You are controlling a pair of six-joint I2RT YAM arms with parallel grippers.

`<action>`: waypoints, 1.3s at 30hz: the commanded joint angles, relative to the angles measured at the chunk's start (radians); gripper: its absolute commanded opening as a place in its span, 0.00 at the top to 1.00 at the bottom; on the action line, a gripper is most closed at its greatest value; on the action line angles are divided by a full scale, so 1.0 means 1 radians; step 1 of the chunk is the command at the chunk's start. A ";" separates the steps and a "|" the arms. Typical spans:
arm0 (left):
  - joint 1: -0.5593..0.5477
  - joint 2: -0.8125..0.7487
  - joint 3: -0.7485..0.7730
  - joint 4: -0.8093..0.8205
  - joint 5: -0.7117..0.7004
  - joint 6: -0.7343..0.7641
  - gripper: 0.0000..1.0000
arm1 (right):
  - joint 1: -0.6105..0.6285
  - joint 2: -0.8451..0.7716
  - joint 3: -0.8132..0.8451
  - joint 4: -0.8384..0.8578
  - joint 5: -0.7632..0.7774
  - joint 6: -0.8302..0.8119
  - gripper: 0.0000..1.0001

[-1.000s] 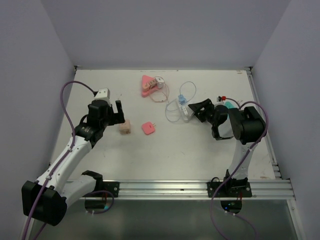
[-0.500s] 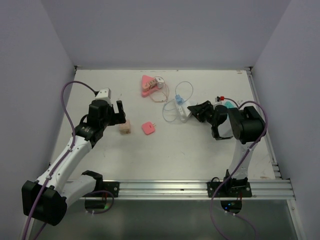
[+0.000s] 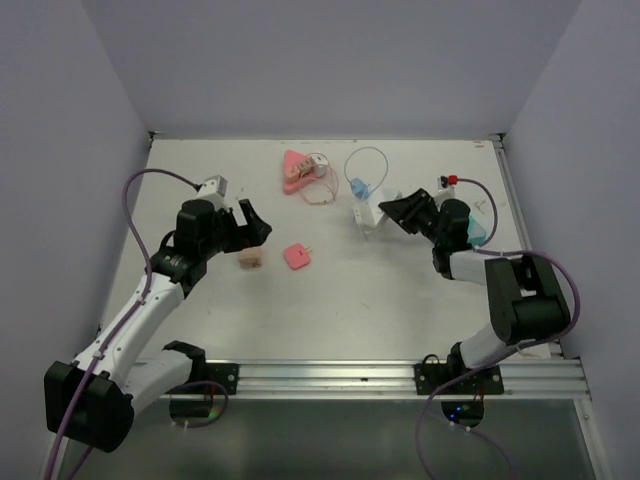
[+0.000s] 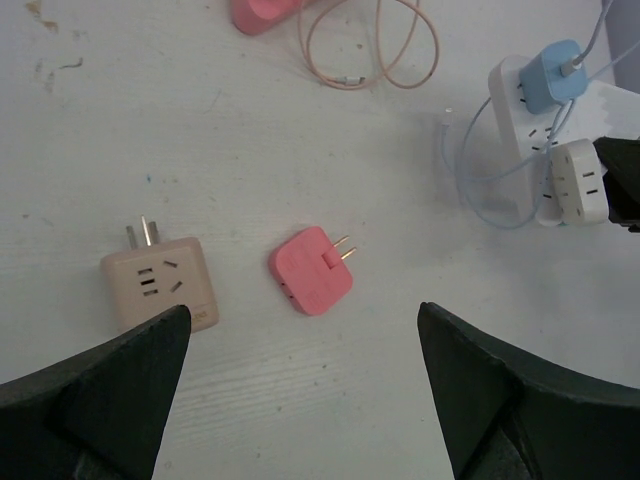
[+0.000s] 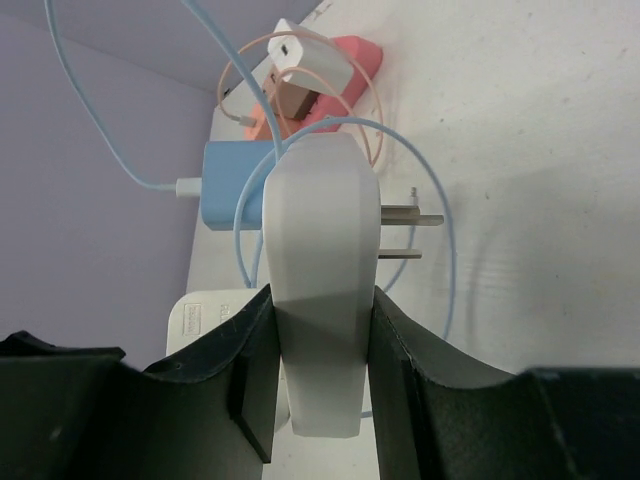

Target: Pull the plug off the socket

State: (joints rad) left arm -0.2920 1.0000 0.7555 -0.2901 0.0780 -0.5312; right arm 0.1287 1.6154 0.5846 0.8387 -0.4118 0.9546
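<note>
1. Right gripper (image 5: pixel 320 335): I am finding its fingers (image 5: pixel 250 380) pressed against both sides of the white power strip, pinching it squarely across the body.
2. Location of the plug: it is at the white power strip (image 4: pixel 512 140), held up in that grip, right of the middle of the table (image 4: pixel 300 120). The strip's own two prongs (image 5: pixel 412 220) are showing bare and pointing toward the table top. I cannot tell whether the plug body is touching the strip, or whether the plug is still in the slots.
3. Left gripper (image 4: pixel 303 340): it is hanging spread wide above the pink plug (image 4: pixel 310 272) and the beige adapter (image 4: pixel 160 285), well apart from the strip and gripping nothing.
4. Method: I am advising a draw straight along the line of the plug's prongs, with no twist, so that they are not levering against the slot edges.
5. Hazard: the light blue cable (image 5: pixel 452 235) is looping around the strip and its prongs. I am rating a snag here as likely to drag the strip and the blue plug (image 4: pixel 550 75) along with it.
6. Restraint: the right gripper is holding the strip up in the air. I am recommending a slow pull, watching for the strip moving with the plug.
</note>
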 commanded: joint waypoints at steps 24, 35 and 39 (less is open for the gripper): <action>-0.484 0.330 0.070 0.552 -0.070 -0.526 0.15 | 0.278 -0.611 -0.029 -0.619 0.404 -0.295 1.00; -0.585 0.485 0.116 0.566 -0.136 -0.592 0.22 | 0.322 -0.660 -0.057 -0.632 0.447 -0.306 1.00; -0.595 0.509 0.107 0.627 -0.141 -0.621 0.39 | 0.328 -0.655 -0.077 -0.610 0.453 -0.313 1.00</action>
State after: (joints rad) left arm -0.8791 1.4986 0.8398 0.2325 -0.0235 -1.1164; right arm 0.4477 0.9855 0.5140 0.1413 0.0132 0.6502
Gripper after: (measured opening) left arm 0.642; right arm 0.381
